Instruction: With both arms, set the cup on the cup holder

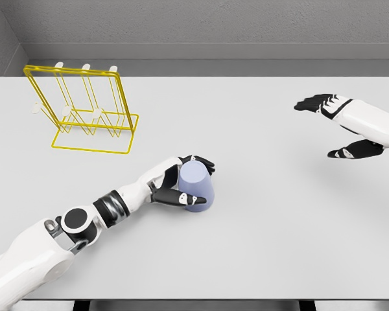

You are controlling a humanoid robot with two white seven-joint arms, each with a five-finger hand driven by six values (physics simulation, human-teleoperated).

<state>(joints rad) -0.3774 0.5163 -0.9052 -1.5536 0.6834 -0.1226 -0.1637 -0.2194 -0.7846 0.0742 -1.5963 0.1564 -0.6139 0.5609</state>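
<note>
Wrapping around the cup [196, 186] near the middle of the table [266, 227], the left hand [181, 183] has its fingers curled over the top and its thumb pressed against the lower side. The cup looks upside down, narrower at the top and wider where it meets the table, and it sits well apart from the yellow wire cup holder [85, 110] at the far left. The right hand [340, 126] hovers over the right side of the table with fingers spread and thumb apart, holding nothing.

Judging from its plain lavender wall, the cup is probably light, stiff and smooth, so it could slip under a loose grip. The tapered side gives the safest hold: fingers and thumb on opposite walls, low enough to resist sliding upward. Its open mouth must face a peg on the holder, so the grip should leave the rim free.
</note>
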